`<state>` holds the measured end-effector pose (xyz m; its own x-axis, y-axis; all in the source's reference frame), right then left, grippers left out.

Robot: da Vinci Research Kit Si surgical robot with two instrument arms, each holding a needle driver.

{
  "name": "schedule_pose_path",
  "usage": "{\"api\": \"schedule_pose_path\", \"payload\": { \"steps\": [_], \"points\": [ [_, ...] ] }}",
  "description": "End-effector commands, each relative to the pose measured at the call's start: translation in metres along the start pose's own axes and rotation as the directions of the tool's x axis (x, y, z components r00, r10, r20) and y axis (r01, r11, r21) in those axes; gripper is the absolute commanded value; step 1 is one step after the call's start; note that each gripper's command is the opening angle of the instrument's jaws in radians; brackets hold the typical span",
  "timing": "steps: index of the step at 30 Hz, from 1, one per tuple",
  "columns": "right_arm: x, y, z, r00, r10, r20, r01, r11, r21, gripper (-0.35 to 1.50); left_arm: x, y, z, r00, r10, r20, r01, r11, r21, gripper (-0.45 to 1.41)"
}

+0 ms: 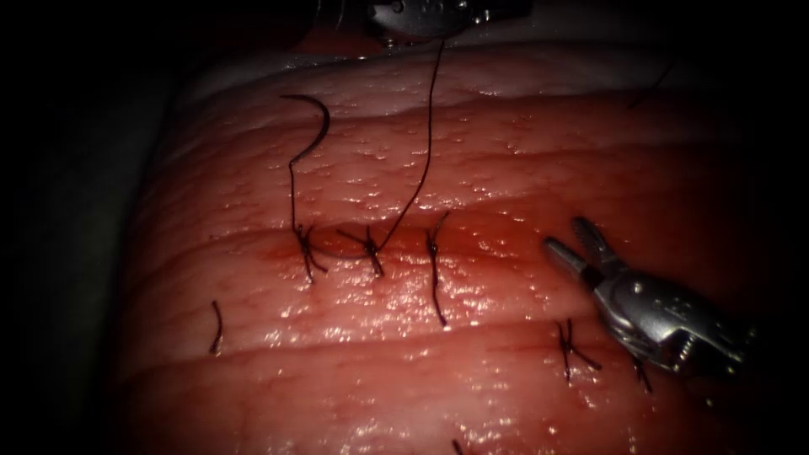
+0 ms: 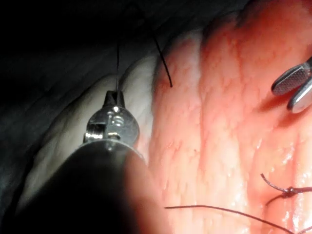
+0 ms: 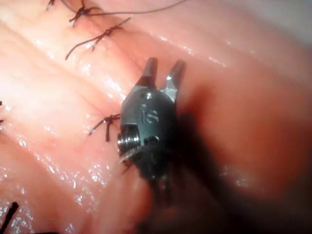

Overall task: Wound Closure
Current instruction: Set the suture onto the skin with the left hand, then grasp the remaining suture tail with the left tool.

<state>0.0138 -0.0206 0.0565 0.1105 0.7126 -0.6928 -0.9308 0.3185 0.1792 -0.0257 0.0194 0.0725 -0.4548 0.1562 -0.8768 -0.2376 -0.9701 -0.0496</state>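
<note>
The left tool [image 1: 438,29] sits at the far edge of the tissue [image 1: 506,168], jaws shut on the thread [image 1: 425,152]. That thread curves loosely down to a knotted stitch [image 1: 371,248] on the cut [image 1: 337,244]. Up close, the left tool [image 2: 115,97] pinches the thread [image 2: 117,68]. The curved needle [image 1: 316,122] lies free on the tissue beyond the cut's left end, and its thread drops to the leftmost stitch [image 1: 302,248]. The right tool [image 1: 581,240] hovers right of the stitches, jaws open and holding nothing. Close up, the right tool [image 3: 163,73] is open above the tissue.
Another knotted stitch [image 1: 434,261] crosses the cut, and two more stitches [image 1: 569,345] lie nearer, beside the right tool. A short loose thread piece [image 1: 216,329] rests at the near left. The other arm's open jaws [image 2: 292,85] show in the left wrist view.
</note>
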Motion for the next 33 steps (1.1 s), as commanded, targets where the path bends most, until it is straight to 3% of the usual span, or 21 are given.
{"api": "schedule_pose_path", "payload": {
  "steps": [1, 2, 4, 6, 7, 8, 9, 10, 14, 18, 22, 24, 26, 30, 33],
  "points": [
    [-0.0006, -0.0008, 0.0009, 1.0, 0.001, -0.001, -0.001, 1.0, 0.005, 0.47, -0.002, -0.0001, 0.0023, 1.0, -0.021, 0.015, 0.022, 0.999, -0.031, -0.45],
    [-0.0006, -0.001, 0.001, 1.0, 0.001, -0.003, -0.001, 1.0, 0.007, 0.51, -0.0046, 0.0004, 0.0041, 0.997, -0.068, 0.041, 0.071, 0.995, -0.075, -0.45],
    [-0.0006, -0.0011, 0.001, 1.0, 0.001, -0.003, -0.001, 1.0, 0.009, 0.51, -0.0057, 0.0006, 0.0047, 0.994, -0.091, 0.054, 0.095, 0.991, -0.092, -0.45],
    [-0.0006, -0.0012, 0.001, 1.0, 0.002, -0.003, -0.002, 1.0, 0.008, 0.52, -0.0083, 0.001, 0.006, 0.985, -0.157, 0.071, 0.166, 0.977, -0.133, -0.01],
    [-0.0006, -0.0013, 0.001, 1.0, 0.002, -0.004, -0.002, 1.0, 0.01, 0.54, -0.0093, 0.001, 0.0062, 0.98, -0.186, 0.067, 0.193, 0.972, -0.134, 0.37],
    [-0.0006, -0.0013, 0.001, 1.0, 0.002, -0.004, -0.002, 1.0, 0.01, 0.56, -0.0096, 0.0009, 0.0062, 0.978, -0.199, 0.063, 0.206, 0.969, -0.135, 0.56],
    [-0.0006, -0.0013, 0.001, 1.0, 0.002, -0.004, -0.002, 1.0, 0.01, 0.56, -0.0096, 0.0009, 0.0062, 0.978, -0.199, 0.063, 0.206, 0.969, -0.135, 0.56],
    [-0.0006, -0.0014, 0.001, 1.0, 0.002, -0.005, -0.002, 1.0, 0.015, 0.56, -0.0098, 0.0006, 0.0057, 0.979, -0.205, 0.008, 0.204, 0.973, -0.111, 1.04],
    [-0.0006, -0.0016, 0.0012, 1.0, -0.003, -0.006, 0.003, 1.0, 0.018, 0.56, -0.0095, 0.0004, 0.0039, 0.976, -0.209, -0.067, 0.202, 0.974, -0.1, 1.16],
    [-0.0007, -0.0021, 0.0013, 1.0, -0.009, -0.009, 0.009, 1.0, 0.025, 0.54, -0.0076, -0.0003, -0.0009, 0.965, -0.24, -0.105, 0.229, 0.968, -0.107, 1.31],
    [-0.001, -0.0026, 0.0011, 1.0, -0.022, -0.017, 0.023, 0.999, 0.037, 0.56, -0.0059, -0.0005, -0.0066, 0.969, -0.208, -0.135, 0.203, 0.978, -0.051, 1.26],
    [-0.001, -0.0028, 0.0008, 0.999, -0.029, -0.016, 0.029, 0.999, 0.044, 0.56, -0.005, 0.0, -0.01, 0.981, -0.164, -0.103, 0.163, 0.986, -0.023, 1.26],
    [-0.0009, -0.0028, 0.0007, 0.999, -0.029, -0.016, 0.029, 0.998, 0.047, 0.54, -0.0048, 0.0002, -0.0111, 0.982, -0.161, -0.095, 0.161, 0.987, -0.009, 1.25],
    [-0.0002, -0.0029, 0.0002, 0.999, -0.039, -0.011, 0.039, 0.998, 0.058, 0.44, -0.0042, 0.0023, -0.016, 0.989, -0.123, -0.081, 0.125, 0.992, 0.027, 1.23],
    [0.0, -0.003, -0.0001, 0.999, -0.044, -0.011, 0.045, 0.997, 0.065, 0.41, -0.0034, 0.0067, -0.0188, 0.99, -0.085, -0.112, 0.088, 0.996, 0.021, 1.09]
  ]
}}
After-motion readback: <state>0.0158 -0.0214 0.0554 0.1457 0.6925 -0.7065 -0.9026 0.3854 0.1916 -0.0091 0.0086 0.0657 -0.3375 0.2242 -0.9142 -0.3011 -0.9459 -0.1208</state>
